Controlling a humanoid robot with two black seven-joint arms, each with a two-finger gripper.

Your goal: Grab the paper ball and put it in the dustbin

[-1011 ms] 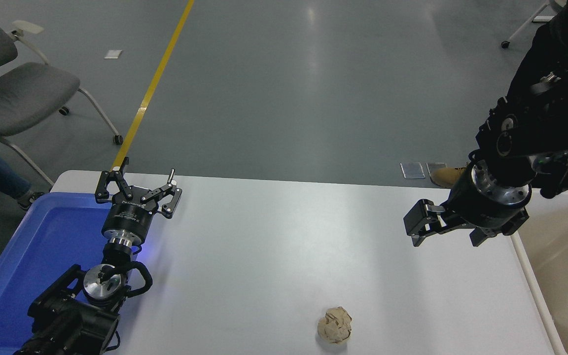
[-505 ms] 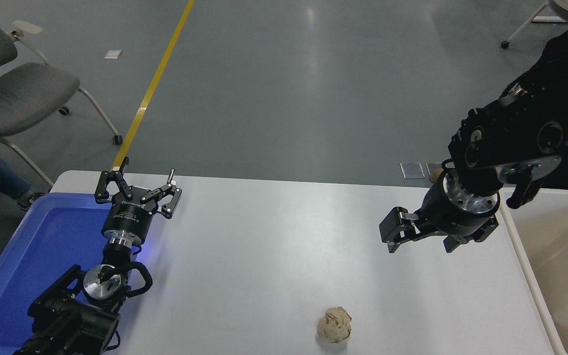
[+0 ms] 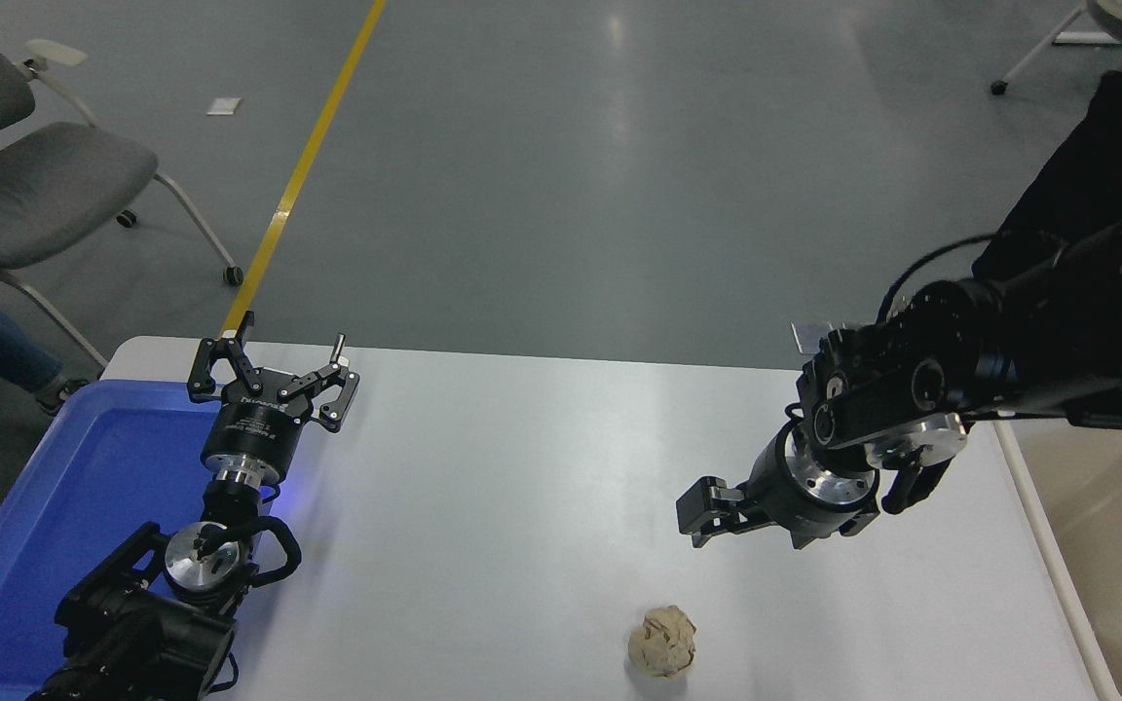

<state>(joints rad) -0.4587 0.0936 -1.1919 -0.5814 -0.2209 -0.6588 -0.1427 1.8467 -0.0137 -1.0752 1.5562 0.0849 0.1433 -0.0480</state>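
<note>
The right gripper [image 3: 702,511] hovers over the desk [image 3: 522,467], jaws' state unclear; the paper ball [image 3: 662,642] lies below and just short of them; left gripper [image 3: 274,375] parked, jaws apart

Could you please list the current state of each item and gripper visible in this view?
Crumpled tan paper ball: lying loose on the white table, ungrasped.
Off-white plastic dustbin: at the table's right edge, only partly in view.
Blue plastic tray: at the table's left edge, nothing seen inside.
Black left gripper: fingers open, holding nothing, over the tray's edge.
Black right gripper: above the table beyond the ball, not touching it.
</note>
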